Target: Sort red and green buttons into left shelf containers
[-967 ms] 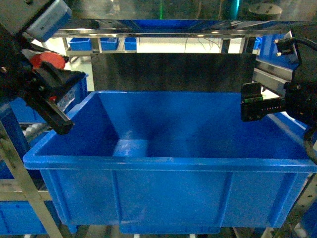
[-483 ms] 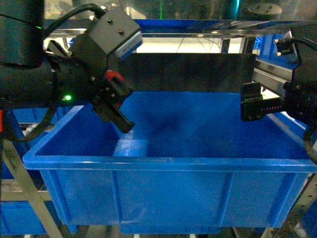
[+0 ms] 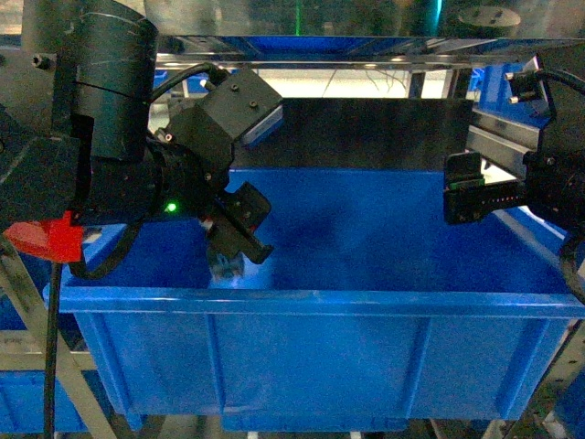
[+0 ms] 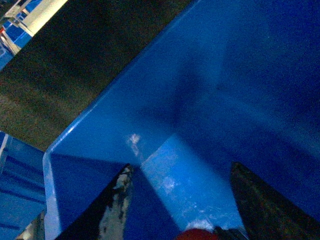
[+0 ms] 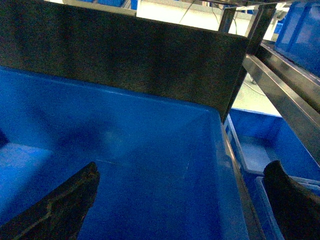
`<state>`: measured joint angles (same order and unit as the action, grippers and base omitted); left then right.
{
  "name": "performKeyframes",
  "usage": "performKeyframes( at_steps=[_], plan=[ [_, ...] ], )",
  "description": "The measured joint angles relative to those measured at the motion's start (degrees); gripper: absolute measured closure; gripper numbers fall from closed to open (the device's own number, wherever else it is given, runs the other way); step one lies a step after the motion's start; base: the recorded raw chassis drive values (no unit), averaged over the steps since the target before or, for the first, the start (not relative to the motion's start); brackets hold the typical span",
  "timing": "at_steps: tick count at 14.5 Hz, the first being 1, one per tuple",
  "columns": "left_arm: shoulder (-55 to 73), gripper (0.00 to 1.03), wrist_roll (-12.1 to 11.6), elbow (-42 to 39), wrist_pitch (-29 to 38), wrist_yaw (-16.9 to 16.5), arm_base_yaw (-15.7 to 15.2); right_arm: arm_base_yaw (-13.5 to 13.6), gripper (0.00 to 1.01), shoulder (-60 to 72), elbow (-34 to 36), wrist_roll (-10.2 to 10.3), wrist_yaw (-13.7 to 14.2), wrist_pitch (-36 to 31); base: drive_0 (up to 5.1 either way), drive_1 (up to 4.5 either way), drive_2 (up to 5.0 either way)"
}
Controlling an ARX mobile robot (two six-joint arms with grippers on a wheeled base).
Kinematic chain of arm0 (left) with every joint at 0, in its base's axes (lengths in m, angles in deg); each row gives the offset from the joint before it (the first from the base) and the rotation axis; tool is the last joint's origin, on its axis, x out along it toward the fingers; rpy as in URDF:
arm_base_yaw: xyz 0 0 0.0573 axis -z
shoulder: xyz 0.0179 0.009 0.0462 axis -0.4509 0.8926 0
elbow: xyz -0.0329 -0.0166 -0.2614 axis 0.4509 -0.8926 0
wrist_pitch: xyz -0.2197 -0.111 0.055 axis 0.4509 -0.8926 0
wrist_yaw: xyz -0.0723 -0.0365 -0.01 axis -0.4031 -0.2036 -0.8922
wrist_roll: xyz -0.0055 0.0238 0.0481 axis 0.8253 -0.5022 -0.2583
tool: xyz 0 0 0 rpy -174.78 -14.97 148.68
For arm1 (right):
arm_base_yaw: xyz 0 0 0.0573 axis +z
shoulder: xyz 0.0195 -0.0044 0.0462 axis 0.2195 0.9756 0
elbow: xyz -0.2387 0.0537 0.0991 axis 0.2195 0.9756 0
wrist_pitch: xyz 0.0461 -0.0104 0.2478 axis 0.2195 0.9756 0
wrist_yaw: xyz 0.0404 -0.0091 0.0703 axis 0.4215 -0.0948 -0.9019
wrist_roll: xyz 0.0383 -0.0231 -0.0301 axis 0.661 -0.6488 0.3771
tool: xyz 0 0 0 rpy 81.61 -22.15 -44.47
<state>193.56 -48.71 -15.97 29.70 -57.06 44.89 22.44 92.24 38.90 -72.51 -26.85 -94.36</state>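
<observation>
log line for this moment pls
left gripper: inside blue bin, opening, red button just released | right gripper: open, empty, over bin's right side

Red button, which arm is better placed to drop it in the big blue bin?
Left. The left gripper is already down inside the blue bin and has just let go of the red button; the right gripper hangs open, empty.

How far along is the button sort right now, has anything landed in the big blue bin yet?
The red button has just been let go into the big blue bin. In hand: nothing; the left claw is opening inside the bin, and the left wrist view shows a red button cap free of its fingers. Left: withdraw from the bin. The right claw hangs open and empty over the bin's right side. No green button is in view.
</observation>
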Motion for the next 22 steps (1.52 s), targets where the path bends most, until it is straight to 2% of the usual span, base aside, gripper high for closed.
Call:
performKeyframes(
  at_steps=[1,2,3,4,5,6,7,9,11,12,13,14,16,17,18,19,20,22],
  plan=[
    [0.00,0.31,0.07,0.09,-0.07,0.00,0.00,0.00,0.03,0.00,0.00,0.02,0.00,0.00,0.0,0.00,0.0],
    [0.00,0.09,0.09,0.09,-0.09,0.00,0.04,0.00,0.03,0.00,0.00,0.00,0.00,0.00,0.0,0.00,0.0],
    [0.00,0.05,0.11,0.09,-0.09,0.00,0.04,0.00,0.03,0.00,-0.02,0.00,0.00,0.00,0.0,0.00,0.0],
    [1.03,0.09,3.04,-1.68,9.73,4.02,0.55,0.07,0.07,0.37,0.55,0.72,1.88,-4.26,0.0,0.00,0.0],
    [0.79,0.24,12.50,-8.66,26.16,13.81,0.24,-0.07,0.19,-0.63,4.15,1.95,5.44,-12.92,0.0,0.00,0.0],
    [-1.44,0.35,19.47,-15.52,33.62,16.48,-1.55,-1.05,0.32,-4.24,10.12,2.54,5.70,-16.76,0.0,0.00,0.0],
    [-6.36,0.49,25.70,-22.34,40.26,16.44,-4.44,-2.32,0.45,-8.44,15.34,2.93,5.38,-18.05,0.0,0.00,0.0],
    [-13.88,0.67,28.94,-27.78,42.82,14.71,-6.29,-3.30,0.65,-14.38,21.57,3.13,4.48,-18.60,0.0,0.00,0.0],
    [-17.77,0.82,30.01,-32.41,41.55,12.90,-7.19,-3.58,0.79,-18.14,25.90,3.17,3.39,-18.47,0.0,0.00,0.0],
    [-20.48,0.91,30.18,-34.95,37.75,11.82,-7.82,-3.98,0.88,-20.50,28.37,3.17,2.78,-18.29,0.0,0.00,0.0],
    [-23.19,1.00,30.49,-37.33,37.42,11.23,-8.57,-4.68,0.96,-22.43,30.05,3.19,2.58,-17.88,0.0,0.00,0.0],
    [-25.75,1.01,30.86,-38.64,37.35,10.80,-9.31,-5.27,0.99,-24.76,31.87,3.26,2.49,-17.44,0.0,0.00,0.0],
    [-32.54,1.01,31.02,-41.97,36.61,9.46,-11.06,-5.70,0.99,-32.63,35.12,3.23,1.64,-11.37,0.0,0.00,0.0],
    [-34.47,1.01,31.02,-43.71,35.45,8.83,-11.47,-5.84,0.99,-36.13,36.41,3.23,1.20,-10.36,0.0,0.00,0.0],
    [-35.87,1.01,31.02,-45.07,34.45,8.31,-11.85,-6.62,0.99,-38.45,37.40,3.23,0.26,-9.88,0.0,0.00,0.0],
    [-37.97,1.01,31.02,-46.51,33.22,7.67,-12.26,-8.83,0.99,-40.96,38.56,3.23,-1.97,-8.76,0.0,0.00,0.0],
    [-41.05,1.01,31.04,-47.82,31.95,7.23,-12.87,-9.92,0.99,-43.36,40.02,3.23,-1.90,-7.17,0.0,0.00,0.0],
    [-47.78,1.01,31.04,-50.05,28.28,5.95,-14.10,-9.75,0.99,-49.68,42.99,3.23,-2.32,-3.23,0.0,0.00,0.0]
  ],
)
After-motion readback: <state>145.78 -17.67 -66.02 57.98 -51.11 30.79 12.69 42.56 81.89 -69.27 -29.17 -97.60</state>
